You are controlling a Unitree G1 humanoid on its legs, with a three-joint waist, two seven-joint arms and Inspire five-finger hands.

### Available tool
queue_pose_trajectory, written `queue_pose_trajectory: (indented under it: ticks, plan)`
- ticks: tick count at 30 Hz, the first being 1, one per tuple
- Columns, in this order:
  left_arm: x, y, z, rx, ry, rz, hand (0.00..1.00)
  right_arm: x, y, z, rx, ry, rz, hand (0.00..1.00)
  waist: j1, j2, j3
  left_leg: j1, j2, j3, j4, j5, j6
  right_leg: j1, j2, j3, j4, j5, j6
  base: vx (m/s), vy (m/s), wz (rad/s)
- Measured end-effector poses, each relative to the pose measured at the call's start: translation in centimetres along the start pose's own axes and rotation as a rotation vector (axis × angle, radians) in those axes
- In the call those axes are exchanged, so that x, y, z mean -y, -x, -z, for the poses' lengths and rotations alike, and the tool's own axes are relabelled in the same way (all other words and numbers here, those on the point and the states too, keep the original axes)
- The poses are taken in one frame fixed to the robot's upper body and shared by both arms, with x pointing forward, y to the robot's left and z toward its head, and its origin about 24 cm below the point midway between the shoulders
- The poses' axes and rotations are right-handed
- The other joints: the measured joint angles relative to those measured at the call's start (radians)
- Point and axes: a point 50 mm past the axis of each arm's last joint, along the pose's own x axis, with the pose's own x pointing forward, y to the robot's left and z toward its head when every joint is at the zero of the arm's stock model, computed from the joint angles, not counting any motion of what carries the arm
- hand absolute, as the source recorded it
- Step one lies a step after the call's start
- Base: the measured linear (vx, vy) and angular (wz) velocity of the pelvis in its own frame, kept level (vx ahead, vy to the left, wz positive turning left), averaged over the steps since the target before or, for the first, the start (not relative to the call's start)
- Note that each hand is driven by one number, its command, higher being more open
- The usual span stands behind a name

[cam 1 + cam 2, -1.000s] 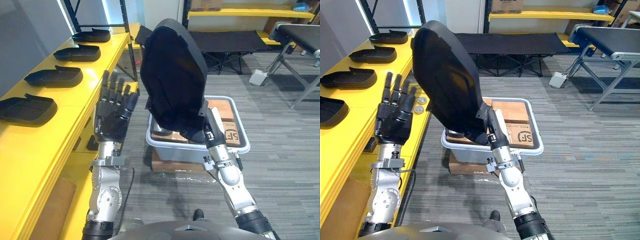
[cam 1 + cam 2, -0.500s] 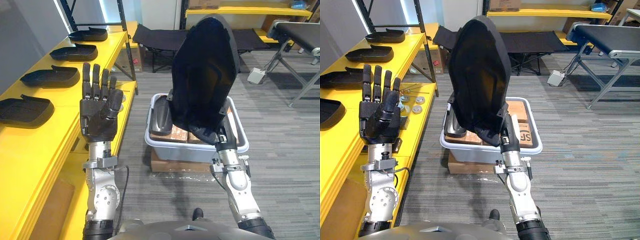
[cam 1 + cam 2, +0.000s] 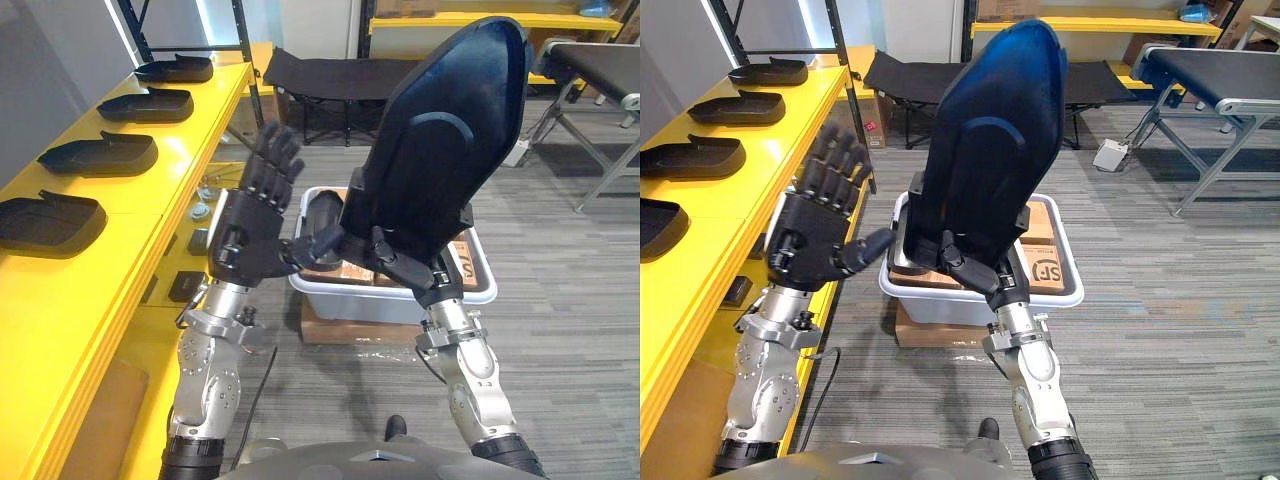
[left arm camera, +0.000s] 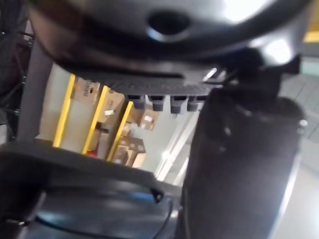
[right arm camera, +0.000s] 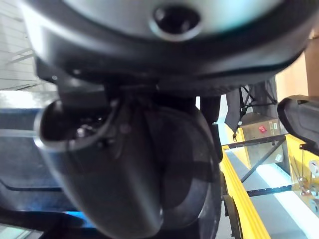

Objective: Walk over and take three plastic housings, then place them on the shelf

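- Housing of black moulded plastic (image 3: 440,150), large and shield-shaped, stands nearly upright in the air in front of me, its top leaning to my right.
- My right hand (image 3: 405,265) grips it from below, with the fingers (image 3: 958,252) curled round the lower edge.
- My left hand (image 3: 250,235) is raised just beside the housing's lower left edge, fingers spread and straight. The thumb reaches toward the housing, but I cannot tell whether it touches.
- Directly under the held part sits a pale grey plastic tote (image 3: 470,292), resting on a flat brown cardboard box (image 3: 340,330) on the grey carpeted floor (image 3: 560,330).
- Inside the tote I see brown cardboard cartons (image 3: 1045,270) and a second black plastic housing (image 3: 322,215) at the tote's left end.
- Along my left runs the long yellow shelf (image 3: 110,260), carrying four black housings in a row, well apart: nearest (image 3: 50,218), next (image 3: 98,153), third (image 3: 145,103), farthest (image 3: 175,69).
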Motion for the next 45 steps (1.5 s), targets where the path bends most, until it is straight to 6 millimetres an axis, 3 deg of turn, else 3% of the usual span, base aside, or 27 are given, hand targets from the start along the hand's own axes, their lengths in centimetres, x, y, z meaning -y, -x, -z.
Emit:
queue_pose_trajectory:
  ticks: [8,24,25,37,44,45]
  plan:
    - [-1.2,0.7,1.9,-0.158,-0.105,-0.092,1.00,-0.9,-0.2,0.2,-0.034,-0.008,-0.079,0.00,0.001,0.000,0.000,-0.003,0.000,-0.001,0.000,0.000,0.000,-0.002,0.000,0.000,0.000,0.000,0.000,0.00,0.000,0.00]
    - [-0.2,-0.4,1.8,-0.124,-0.052,-0.027,1.00,-4.0,-0.5,1.4,-0.116,-0.040,-0.246,0.00,0.003,0.002,-0.001,-0.006,0.000,-0.009,0.002,0.000,0.000,-0.002,0.000,-0.004,0.000,-0.002,-0.003,0.00,0.000,0.00]
    - [0.0,-0.5,1.9,-0.121,-0.029,-0.019,0.00,-4.3,-0.4,1.6,-0.123,-0.043,-0.259,0.00,0.002,0.002,-0.001,-0.007,0.000,-0.010,0.002,0.000,0.000,-0.002,0.000,-0.005,0.000,-0.002,-0.003,0.00,0.000,0.00]
    - [0.2,-0.9,2.6,-0.228,-0.046,0.035,0.00,-3.7,-0.1,2.5,-0.179,-0.021,-0.243,0.00,0.000,0.016,-0.009,-0.009,-0.001,-0.015,0.002,0.000,0.001,-0.003,-0.001,-0.010,0.000,-0.006,-0.008,0.00,0.000,0.00]
    - [-0.1,-1.1,2.9,-0.273,-0.115,-0.002,0.00,-4.4,0.1,3.1,-0.208,-0.018,-0.230,0.00,-0.001,0.017,-0.010,-0.010,0.000,-0.017,0.003,0.000,0.000,-0.003,-0.001,-0.011,-0.005,-0.007,-0.010,0.00,0.000,0.00]
    - [-0.2,-1.1,2.9,-0.275,-0.120,-0.005,0.00,-4.5,0.2,3.1,-0.210,-0.021,-0.228,1.00,-0.001,0.017,-0.010,-0.011,-0.001,-0.017,0.003,0.000,0.000,-0.003,-0.001,-0.011,-0.005,-0.007,-0.010,0.00,0.000,0.00]
